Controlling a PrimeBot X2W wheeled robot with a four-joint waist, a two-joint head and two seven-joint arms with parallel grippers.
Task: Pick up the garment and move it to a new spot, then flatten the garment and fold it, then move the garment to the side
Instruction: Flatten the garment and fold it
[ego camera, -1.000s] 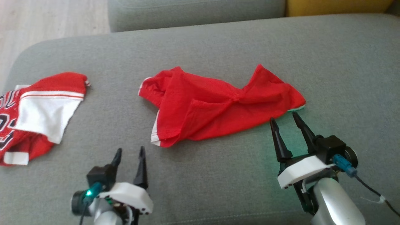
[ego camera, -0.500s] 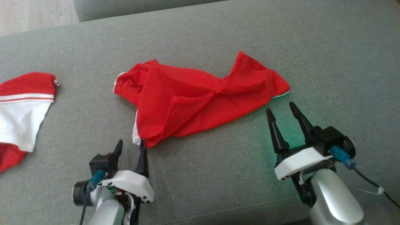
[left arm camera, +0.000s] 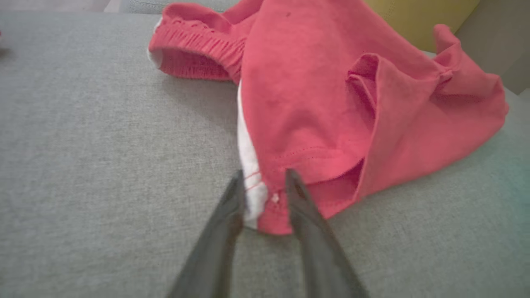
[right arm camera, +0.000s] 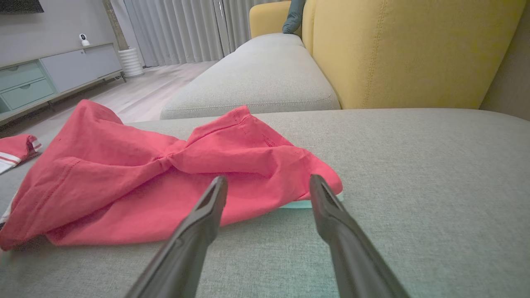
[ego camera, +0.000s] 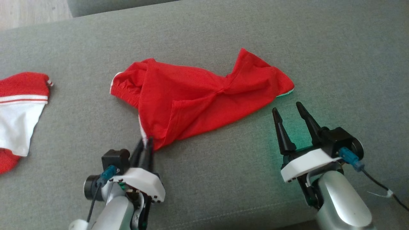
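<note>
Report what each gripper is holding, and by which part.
The left gripper pinches the red garment by its near hem corner, at the white side stripe. The right gripper is open and holds nothing.

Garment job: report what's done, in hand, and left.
Done: nothing; the garment lies crumpled on the sofa. In hand: left hand pinches its near hem corner; right hand open beside it. Left: lift, move, flatten, fold, set aside.
</note>
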